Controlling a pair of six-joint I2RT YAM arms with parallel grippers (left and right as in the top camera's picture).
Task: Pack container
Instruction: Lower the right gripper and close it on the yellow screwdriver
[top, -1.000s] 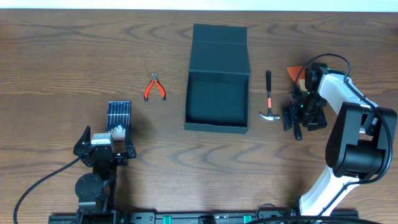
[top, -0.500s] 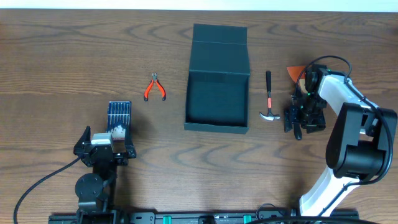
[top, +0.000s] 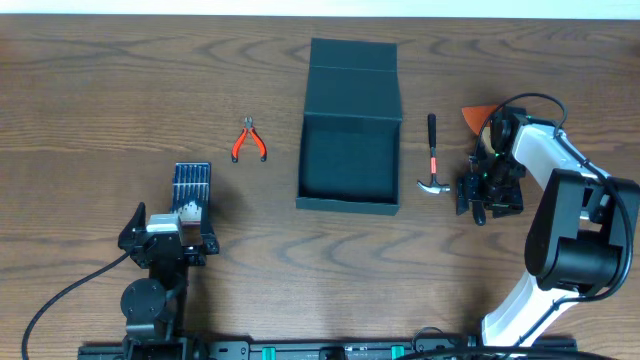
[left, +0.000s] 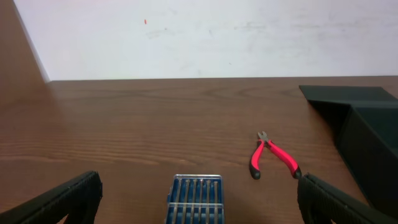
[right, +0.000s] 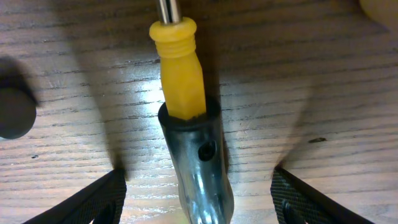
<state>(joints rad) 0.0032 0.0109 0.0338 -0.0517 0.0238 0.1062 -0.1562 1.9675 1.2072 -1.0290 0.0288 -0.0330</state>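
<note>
The container (top: 349, 160) is a dark teal box, open, with its flap lid (top: 355, 72) laid back behind it. Its left wall shows in the left wrist view (left: 373, 149). My right gripper (top: 487, 190) is open to the right of the box, low over the table. In the right wrist view its fingers (right: 199, 205) straddle a tool with a yellow ribbed part and a black handle, without closing on it. My left gripper (top: 172, 228) is open and empty at the front left, just in front of a blue case of bits (top: 191, 187).
A hammer (top: 432, 155) lies between the box and my right gripper. Red-handled pliers (top: 248, 140) lie left of the box and show in the left wrist view (left: 272, 155), beyond the blue case (left: 196, 196). An orange object (top: 476, 115) lies behind my right gripper.
My right wrist has shifted slightly, showing a little more of the orange object. Nothing else has moved.
</note>
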